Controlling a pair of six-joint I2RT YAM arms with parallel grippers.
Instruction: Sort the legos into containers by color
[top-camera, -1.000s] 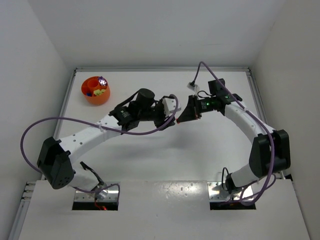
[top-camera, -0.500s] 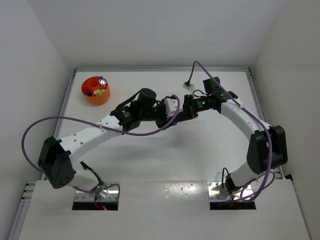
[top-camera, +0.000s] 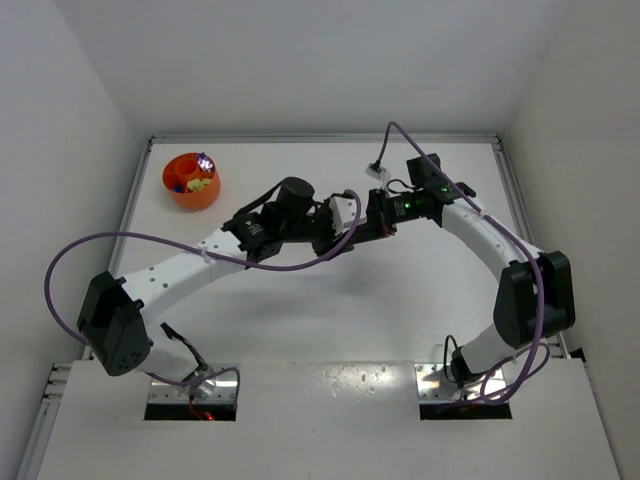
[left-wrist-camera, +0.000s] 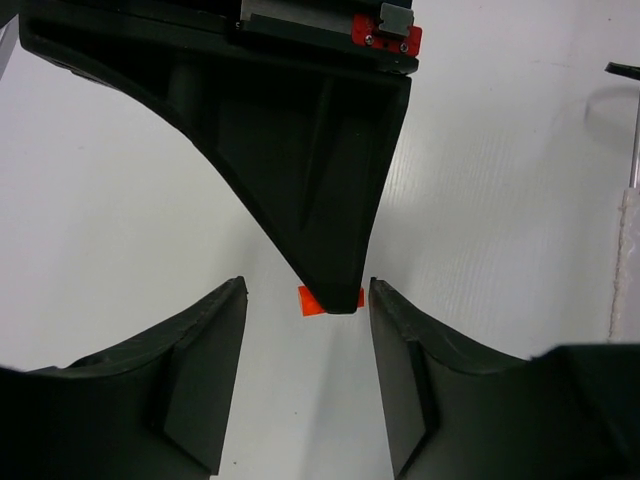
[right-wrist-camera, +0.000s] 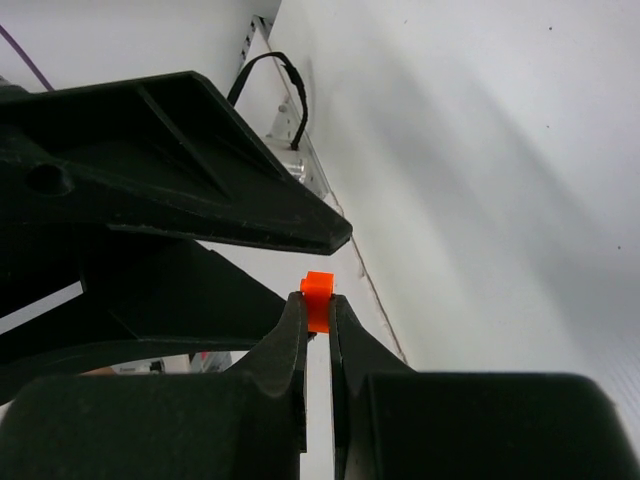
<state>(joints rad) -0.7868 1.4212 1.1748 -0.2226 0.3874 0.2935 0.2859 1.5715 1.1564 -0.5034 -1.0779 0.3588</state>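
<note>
Orange brick (right-wrist-camera: 318, 288), pinched by right jaws, hangs between half-open left jaws, gaps either side.

Premises: robotics lab test cell. Evidence: bare white surface (top-camera: 400, 310) boxed in by plain white panel walls (top-camera: 300, 60). Left arm (top-camera: 170, 275) and right arm (top-camera: 490, 235) are bolted at its near edge, with loose purple cabling (top-camera: 60, 270) and metal edge rails (top-camera: 512, 190).

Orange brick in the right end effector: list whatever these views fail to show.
- Left wrist: orange brick mostly hidden behind the tip of the right end effector.
- Right wrist: its lower part hidden between the fingers.
- Top external: brick lost where the left end effector meets the right; contents of the orange bowl too small to count.
</note>
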